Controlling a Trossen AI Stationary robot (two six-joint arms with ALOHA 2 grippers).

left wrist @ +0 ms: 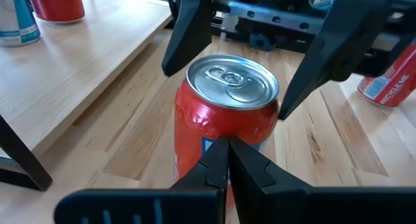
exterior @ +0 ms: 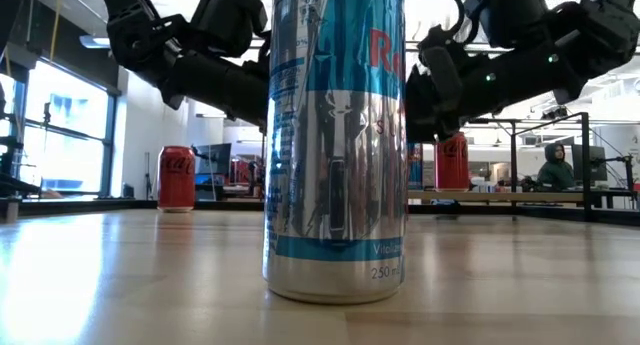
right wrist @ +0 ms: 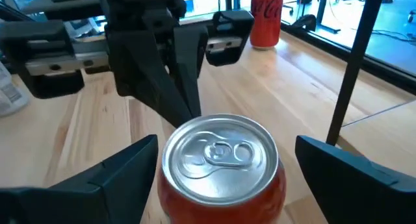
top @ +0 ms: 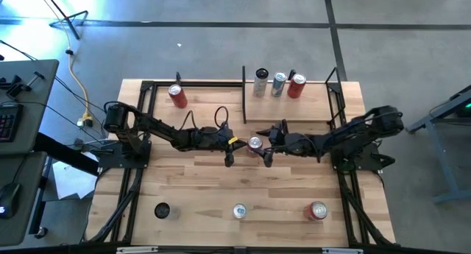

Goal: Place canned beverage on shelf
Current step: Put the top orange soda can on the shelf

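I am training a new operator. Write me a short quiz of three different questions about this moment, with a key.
1. True or false: the right gripper stands with its jaws open around the red can at the table's middle.
2. How many cans stand on the shelf?
3. Multiple choice: the left gripper is (A) shut, close beside the red can, (B) open over the shelf, (C) holding a can near the table's front edge.

Key: 1 true; 2 three; 3 A.

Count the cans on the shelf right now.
3, in a row along the back of the shelf: a silver can, a blue-and-silver can and a red can. None seems hidden from above.
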